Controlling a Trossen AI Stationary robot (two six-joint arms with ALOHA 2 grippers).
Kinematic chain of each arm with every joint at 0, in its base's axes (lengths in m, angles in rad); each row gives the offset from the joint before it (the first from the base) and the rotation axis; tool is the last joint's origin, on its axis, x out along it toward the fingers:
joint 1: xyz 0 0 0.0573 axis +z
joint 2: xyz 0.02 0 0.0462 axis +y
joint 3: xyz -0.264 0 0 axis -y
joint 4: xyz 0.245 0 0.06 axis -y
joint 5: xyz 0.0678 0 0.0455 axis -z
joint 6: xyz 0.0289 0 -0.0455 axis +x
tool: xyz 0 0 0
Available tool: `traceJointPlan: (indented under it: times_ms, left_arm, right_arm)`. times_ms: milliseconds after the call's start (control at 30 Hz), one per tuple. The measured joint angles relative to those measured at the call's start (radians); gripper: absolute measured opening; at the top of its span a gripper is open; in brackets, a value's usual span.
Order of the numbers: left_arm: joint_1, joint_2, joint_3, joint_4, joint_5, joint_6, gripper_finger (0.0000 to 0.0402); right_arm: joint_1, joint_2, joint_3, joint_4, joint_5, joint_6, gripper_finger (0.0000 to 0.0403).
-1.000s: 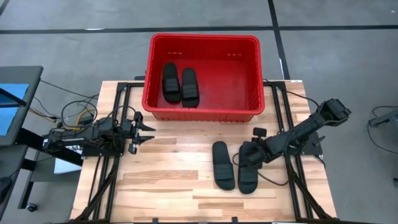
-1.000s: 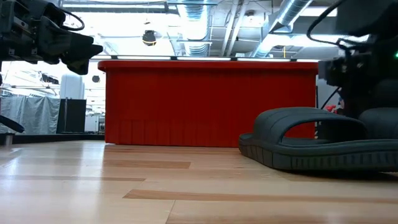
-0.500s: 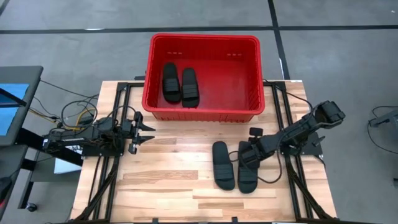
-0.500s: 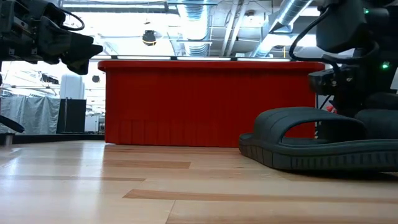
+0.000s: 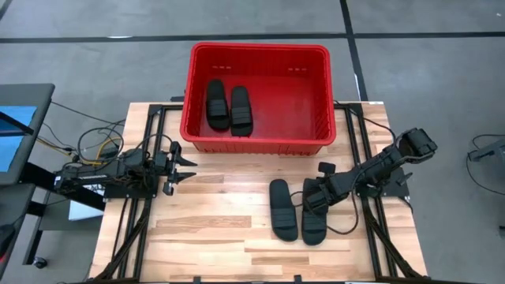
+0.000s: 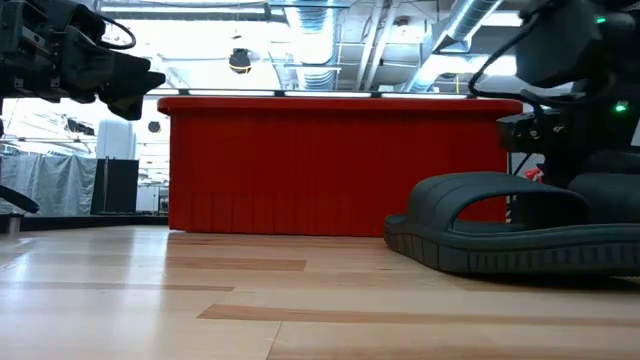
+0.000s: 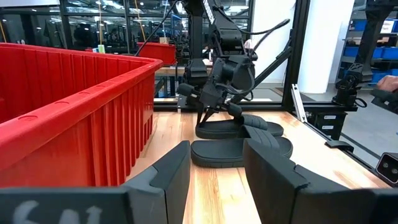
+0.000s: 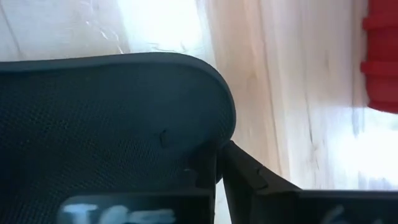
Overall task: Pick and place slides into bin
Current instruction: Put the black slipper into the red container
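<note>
Two black slides lie flat on the table side by side, the left one (image 5: 282, 211) and the right one (image 5: 313, 225). Two more slides (image 5: 217, 102) (image 5: 241, 110) lie on the floor of the red bin (image 5: 259, 143) at the table's far edge. My right gripper (image 5: 317, 192) is down on the far, heel end of the right slide, its fingers nearly together (image 8: 219, 165). My left gripper (image 5: 188, 167) hovers open and empty at the table's left, near the bin's left front corner. My right gripper is on the rounded heel edge (image 8: 225, 134) of the right slide. One finger (image 8: 206, 171) stands over the textured footbed and the other (image 8: 255, 177) just outside the rim, with a narrow gap between them. The fingers slant down from the table's far right. The slide lies flat on the table.
The bin's front wall (image 6: 340, 165) stands between the table slides and the bin's inside. The bin's right half (image 5: 296, 102) is bare. Black frame rails (image 5: 150, 158) run along both table sides. Bare wood (image 5: 213, 229) lies left of the slides.
My right gripper has come down and a little toward the table's left, onto the heel end of the right slide, its arm folding lower. Both table slides stay flat on the wood.
</note>
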Motion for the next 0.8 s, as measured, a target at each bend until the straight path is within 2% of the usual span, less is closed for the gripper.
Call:
traceJointPlan:
  times_ms: [467, 800]
  left_arm:
    - [0.000, 0.000, 0.000, 0.000, -0.002, 0.000, 0.0139]
    - [0.000, 0.000, 0.000, 0.000, -0.003, 0.000, 0.0139]
  right_arm:
    - [0.188, -0.184, -0.005, -0.254, 0.055, 0.241, 0.0001]
    - [0.296, -0.250, 0.030, -0.314, 0.088, 0.276, 0.0000]
